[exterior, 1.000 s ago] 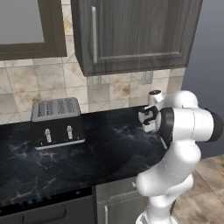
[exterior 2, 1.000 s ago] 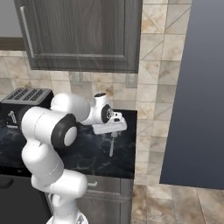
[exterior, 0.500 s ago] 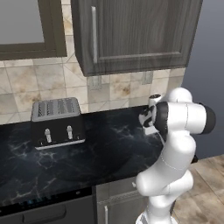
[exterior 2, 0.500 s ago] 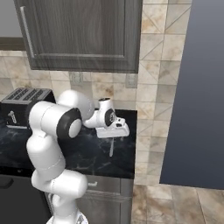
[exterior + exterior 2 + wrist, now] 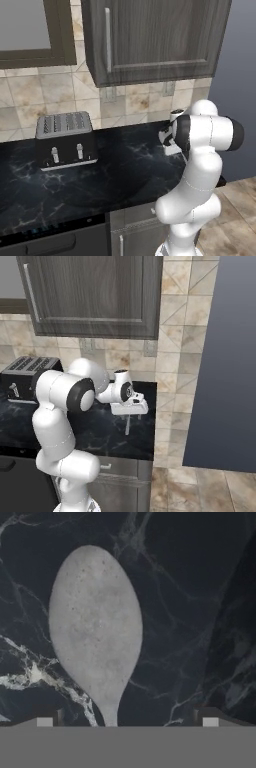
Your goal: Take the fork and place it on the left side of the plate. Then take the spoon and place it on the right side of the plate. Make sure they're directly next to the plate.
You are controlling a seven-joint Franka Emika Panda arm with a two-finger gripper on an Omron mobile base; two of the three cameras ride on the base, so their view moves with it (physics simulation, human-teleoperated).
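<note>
Two steps to the task, and judged to be on the second: spoon [image 5: 95,627] not yet gripped, its thin handle below the open gripper [image 5: 129,406], bowl resting on the black marbled tabletop [image 5: 125,170]. Seen from the hand as a broad grey oval, handle running back between the two dark tips; seen from the right base as a slim rod lying on the counter below the hand. Lies on the right end of the tabletop, some way back from its front edge, well apart from the toaster [image 5: 65,137] at the far left by the tiled wall. Counts as not yet grasped, lifted or placed. Next calls for lowering onto the handle, closing the jaws, lifting the spoon and carrying it across to the right side of the plate, wherever that lies, then lowering until the bowl meets the surface, laying the handle flat and only then opening the jaws. Needs the spoon set directly beside the rim, not on it and not with a gap. Worth watching the thin handle for swing or slip once pinched, while the arm travels.
</note>
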